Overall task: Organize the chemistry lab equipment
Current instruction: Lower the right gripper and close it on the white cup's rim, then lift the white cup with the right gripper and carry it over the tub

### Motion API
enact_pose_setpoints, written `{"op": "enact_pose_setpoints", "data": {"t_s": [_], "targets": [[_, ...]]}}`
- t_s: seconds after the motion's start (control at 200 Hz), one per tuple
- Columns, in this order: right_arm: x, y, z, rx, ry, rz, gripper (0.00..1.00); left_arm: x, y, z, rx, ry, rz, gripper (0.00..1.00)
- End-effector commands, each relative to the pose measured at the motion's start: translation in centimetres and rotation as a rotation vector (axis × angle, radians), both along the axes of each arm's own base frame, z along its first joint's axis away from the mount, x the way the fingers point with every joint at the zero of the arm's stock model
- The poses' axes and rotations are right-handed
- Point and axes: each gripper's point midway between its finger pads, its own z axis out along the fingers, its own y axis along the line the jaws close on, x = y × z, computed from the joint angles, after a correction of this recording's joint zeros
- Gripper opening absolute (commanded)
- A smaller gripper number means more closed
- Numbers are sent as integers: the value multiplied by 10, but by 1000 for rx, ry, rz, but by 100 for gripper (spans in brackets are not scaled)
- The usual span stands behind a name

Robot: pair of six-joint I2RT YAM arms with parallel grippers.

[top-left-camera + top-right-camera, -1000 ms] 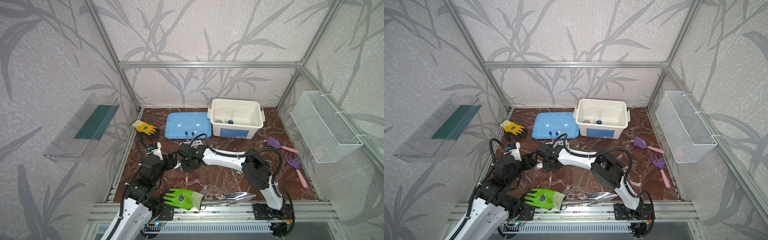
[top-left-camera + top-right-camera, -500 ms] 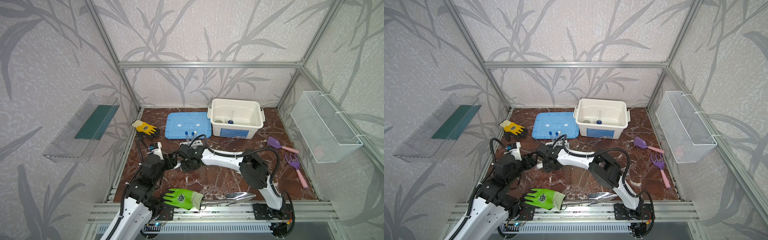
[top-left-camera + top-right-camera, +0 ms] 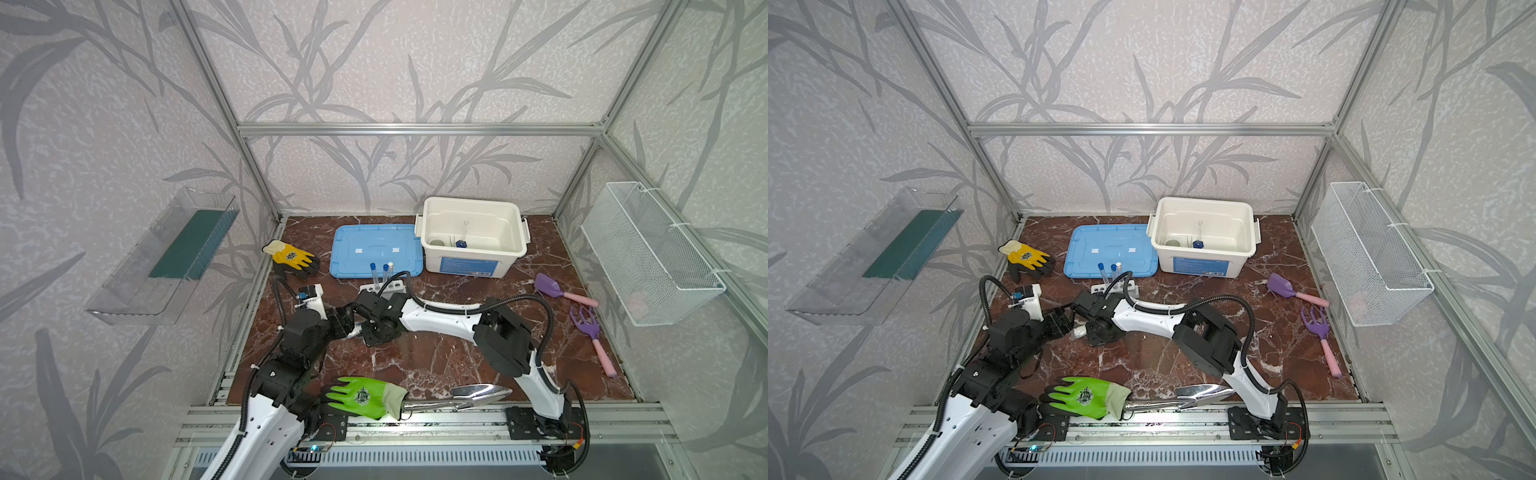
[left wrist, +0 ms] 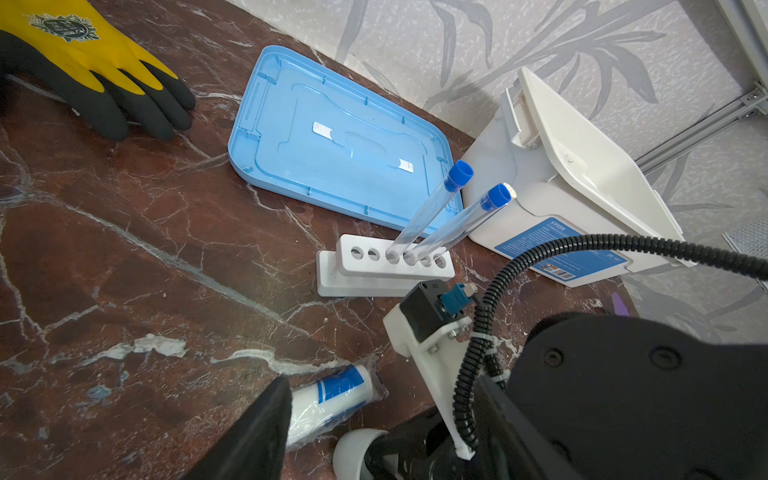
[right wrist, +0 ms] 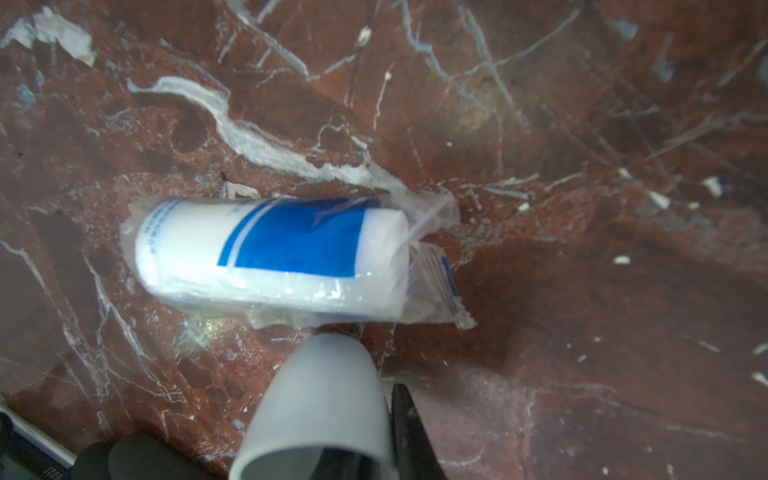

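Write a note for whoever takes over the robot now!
Left gripper: open, beside the plastic-wrapped white roll with a blue label on the table.
Right gripper: shut on the small white plastic cup, near that roll.
Done: three capped clear test tubes stand in the white six-hole rack; small items sit in the open white plastic bin.
Left: stow cup and roll, probably in the bin; flat blue lid is off.

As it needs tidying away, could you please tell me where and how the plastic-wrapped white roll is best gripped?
Likely mid-body, at the blue label of the plastic-wrapped white roll, from straight above, jaws across its curved sides: it lies on its side on the table, and the loose wrapper tail would probably slip.
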Motion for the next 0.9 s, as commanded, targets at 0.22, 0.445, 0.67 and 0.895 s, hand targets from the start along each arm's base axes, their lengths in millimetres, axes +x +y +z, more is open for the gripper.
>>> {"op": "enact_pose_setpoints", "data": {"t_s": [0.22, 0.445, 0.67, 0.895], "targets": [[-3, -8, 20, -31, -28, 62, 6, 3, 0, -2, 3, -3, 0, 69], [-7, -24, 44, -80, -58, 159, 3, 3, -1, -1, 3, -3, -4, 69], [-7, -75, 95, -216, -104, 309, 1, 4, -2, 1, 8, -8, -9, 69], [18, -145, 155, -355, -199, 362, 1, 19, -12, 12, 25, -30, -52, 69]]}}
